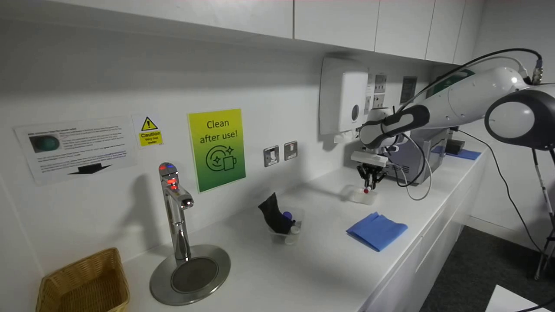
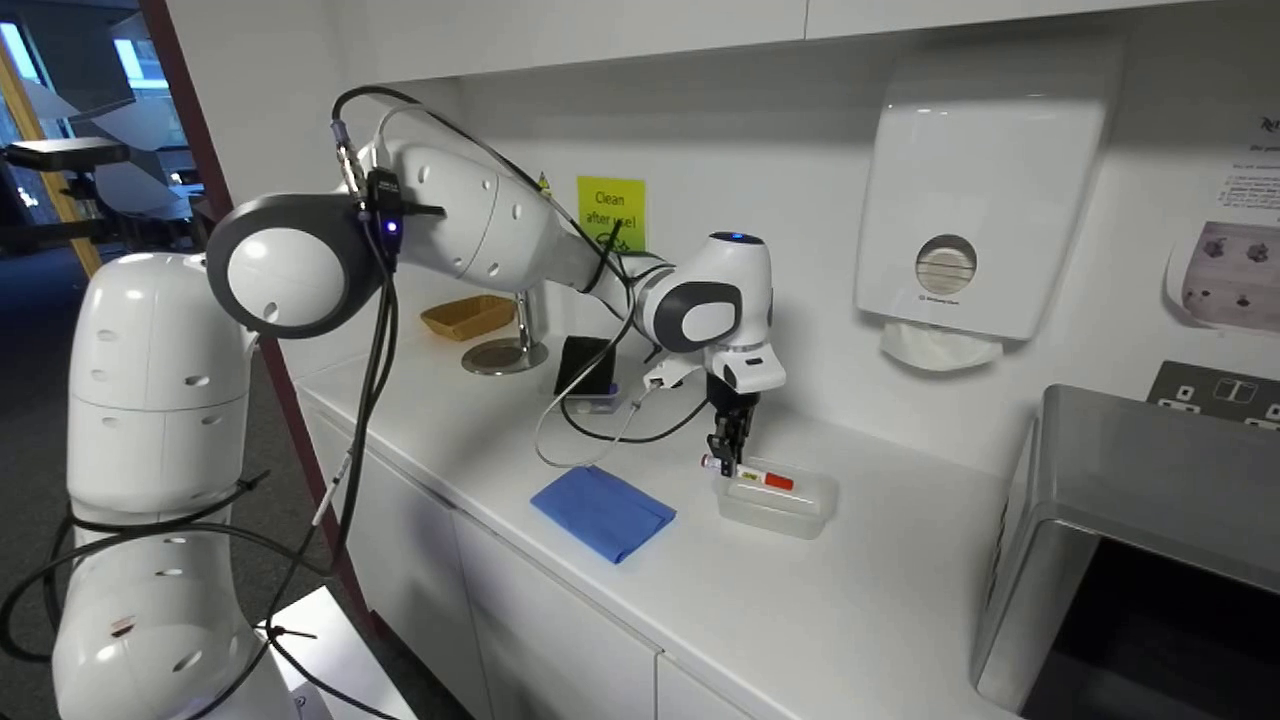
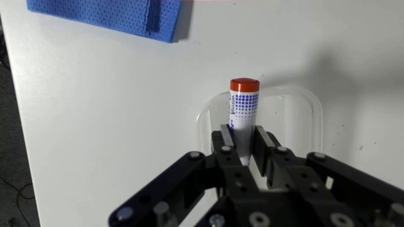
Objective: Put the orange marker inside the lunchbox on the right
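Panda arm [image 2: 150,400]: at left in an exterior view, stretched over the white counter [image 2: 900,580].
Wicker basket [image 2: 467,317]: counter's far end.
Chrome tap [image 1: 178,225]: near the basket, upright on a round plate [image 1: 223,268].
Clear tub [image 1: 281,238]: black object [image 1: 274,216] rising out of it, tilted.
Blue cloth [image 2: 605,512]: folded, flat, near the counter's front edge.
Gripper [image 2: 728,468]: pointing down, fingers clenched on the white barrel of the orange marker [image 2: 778,481].
Orange marker: near level, over the open lunchbox [image 2: 768,519]; wrist view has the red-tipped barrel end jutting past the rim. Touching rim or not: cannot tell.
Lunchbox: translucent plastic, on the counter, right of the cloth.
Towel dispenser [image 2: 985,180]: white, wall-mounted, paper [image 2: 938,348] hanging from its underside.
Microwave [image 2: 1150,465]: grey, far right, cut by frame edge.
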Controlling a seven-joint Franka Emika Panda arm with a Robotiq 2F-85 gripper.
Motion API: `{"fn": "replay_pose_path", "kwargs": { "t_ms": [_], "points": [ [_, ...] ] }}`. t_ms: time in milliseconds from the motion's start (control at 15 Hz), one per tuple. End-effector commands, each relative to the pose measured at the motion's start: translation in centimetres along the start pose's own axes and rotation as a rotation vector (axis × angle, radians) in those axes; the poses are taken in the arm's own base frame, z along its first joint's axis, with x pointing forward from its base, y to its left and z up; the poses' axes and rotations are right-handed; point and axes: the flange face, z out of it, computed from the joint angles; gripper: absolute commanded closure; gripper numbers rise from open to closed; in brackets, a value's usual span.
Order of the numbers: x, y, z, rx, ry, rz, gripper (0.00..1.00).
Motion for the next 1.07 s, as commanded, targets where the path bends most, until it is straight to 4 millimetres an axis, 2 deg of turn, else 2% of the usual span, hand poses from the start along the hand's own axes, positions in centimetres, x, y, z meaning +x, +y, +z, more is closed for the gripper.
{"fn": "replay_pose_path", "kwargs": {
  "t_ms": [0,467,1000],
  "points": [
    [1.3,1.6,-1.1,0.019,-0.036,-0.099,0.94],
    [3.0,2.1,-0.9,-0.002,-0.037,-0.154,0.94],
    [3.5,0.6,-0.4,-0.026,-0.041,-0.147,0.94]
  ]
}}
